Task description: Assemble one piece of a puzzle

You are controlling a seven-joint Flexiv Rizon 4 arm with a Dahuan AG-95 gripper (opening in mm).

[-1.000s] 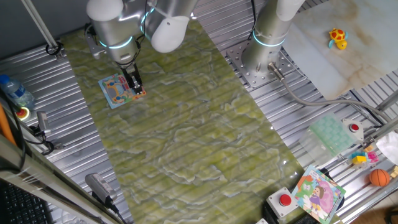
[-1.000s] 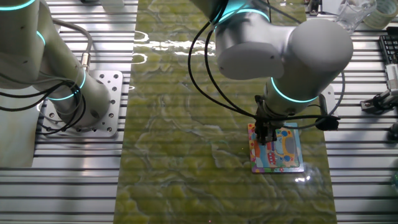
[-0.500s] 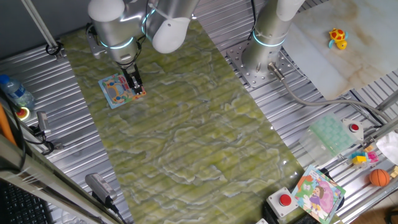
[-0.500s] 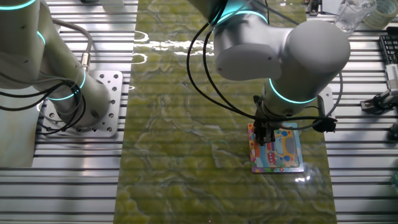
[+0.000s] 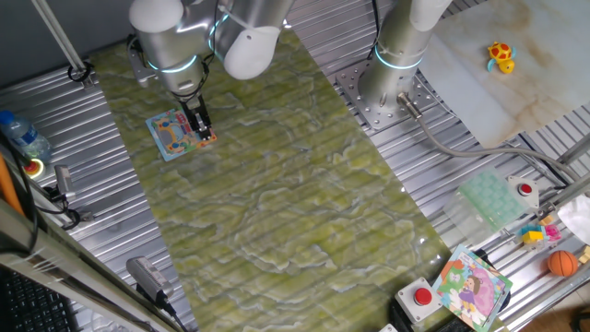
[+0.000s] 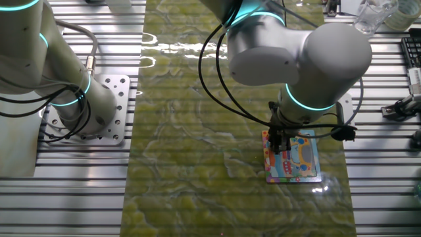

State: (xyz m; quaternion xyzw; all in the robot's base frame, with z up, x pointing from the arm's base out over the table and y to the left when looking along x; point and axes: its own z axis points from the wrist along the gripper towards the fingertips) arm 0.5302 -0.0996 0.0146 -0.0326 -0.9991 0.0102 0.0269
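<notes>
Gripper (image 5: 198, 130) directly over the puzzle (image 5: 175, 135), near the worktop's corner | fingers' grip unclear | piece unseen

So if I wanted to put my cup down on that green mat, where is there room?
Most of the green mat is bare: the whole stretch from the puzzle down to the near edge. It is crowded only at the puzzle, where the pincer hangs over it. The corner by the colourful board and red button is cluttered.
</notes>
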